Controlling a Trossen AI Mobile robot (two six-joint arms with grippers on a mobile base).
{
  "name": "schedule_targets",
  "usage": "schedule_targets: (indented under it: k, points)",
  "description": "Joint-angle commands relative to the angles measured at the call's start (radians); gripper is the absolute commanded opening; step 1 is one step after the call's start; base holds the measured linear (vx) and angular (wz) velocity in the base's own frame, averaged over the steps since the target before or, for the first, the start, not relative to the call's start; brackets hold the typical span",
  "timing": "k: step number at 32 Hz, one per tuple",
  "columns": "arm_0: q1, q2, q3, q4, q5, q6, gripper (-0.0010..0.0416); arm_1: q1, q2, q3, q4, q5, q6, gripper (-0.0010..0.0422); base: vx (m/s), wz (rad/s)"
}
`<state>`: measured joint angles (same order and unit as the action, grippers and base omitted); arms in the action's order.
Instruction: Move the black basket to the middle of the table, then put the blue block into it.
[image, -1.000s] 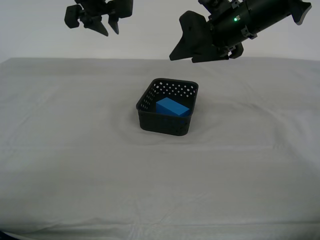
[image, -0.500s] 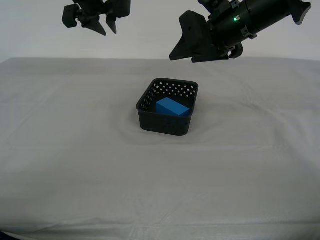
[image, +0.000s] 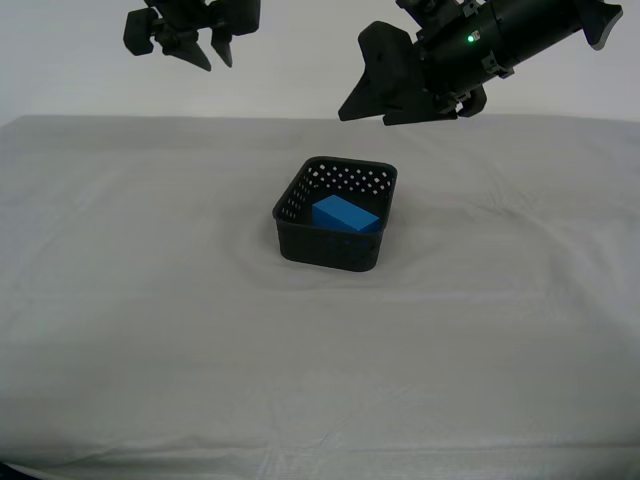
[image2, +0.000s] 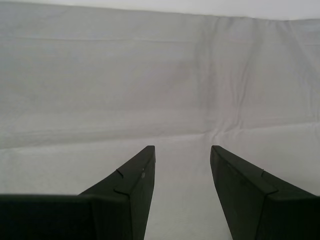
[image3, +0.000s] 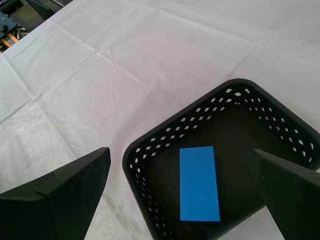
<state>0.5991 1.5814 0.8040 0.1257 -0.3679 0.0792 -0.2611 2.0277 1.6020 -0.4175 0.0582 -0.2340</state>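
The black basket (image: 335, 245) stands near the middle of the table (image: 120, 300). The blue block (image: 345, 214) lies flat inside it. In the first wrist view the basket (image3: 150, 150) and the block (image3: 199, 183) lie below my first gripper (image3: 181, 150), whose jaws are wide open and empty. In the exterior view my first gripper (image: 375, 110) hangs above and just behind the basket, toward the exterior view's right. My second gripper (image: 218, 62) is high at the exterior view's upper left, open and empty. Its own view (image2: 182, 147) shows only bare cloth.
The white-grey cloth is slightly wrinkled around the basket. The table's far edge (image: 200, 118) meets a plain pale wall. Dark equipment (image3: 20, 15) shows beyond one table corner in the first wrist view.
My second gripper has drifted slightly up and toward the exterior view's left. My first gripper, the basket and the block have not moved.
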Motion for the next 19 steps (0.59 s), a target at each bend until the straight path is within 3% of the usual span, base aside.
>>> schedule_targets:
  k: [1,19]
  points:
    - [0.0,0.0,0.001,0.001,-0.002,0.0,0.0387,0.0,0.001,0.001,0.0,0.001,0.001,0.0146,0.0,0.0]
    - [0.0,-0.001,0.001,0.001,-0.002,0.0,0.0387,0.0,0.001,0.001,0.0,0.001,0.001,0.0146,0.0,0.0]
